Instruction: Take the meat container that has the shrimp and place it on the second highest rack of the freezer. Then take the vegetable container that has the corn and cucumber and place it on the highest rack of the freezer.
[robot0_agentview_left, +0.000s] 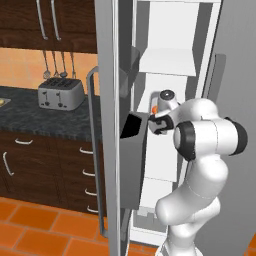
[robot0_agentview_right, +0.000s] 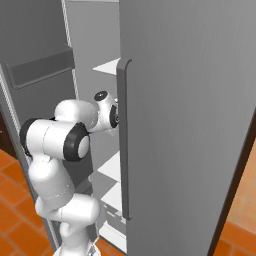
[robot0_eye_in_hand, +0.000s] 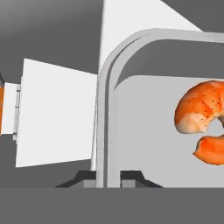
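Note:
The meat container (robot0_eye_in_hand: 103, 109) is a grey tray with a rounded rim, and the curled orange-and-white shrimp (robot0_eye_in_hand: 201, 118) lies in it at the right. My gripper (robot0_eye_in_hand: 107, 179) is shut on the tray's near rim, one fingertip on each side of the wall. In the left base view my gripper (robot0_agentview_left: 156, 120) reaches into the open freezer (robot0_agentview_left: 172, 30), below a flat white shelf (robot0_agentview_left: 167, 62). I cannot tell which rack the tray is level with. White shelf surfaces (robot0_eye_in_hand: 57, 118) show beyond the tray. The vegetable container with the corn and cucumber shows only a corner, on the counter at the left edge of the left base view.
The freezer's left door (robot0_agentview_left: 112, 100) stands open close to my arm, with dark bins (robot0_agentview_left: 132, 125) and a long handle (robot0_agentview_left: 92, 150). The grey right door (robot0_agentview_right: 190, 125) hides my hand in the right base view. A toaster (robot0_agentview_left: 61, 94) sits on the dark counter (robot0_agentview_left: 30, 120).

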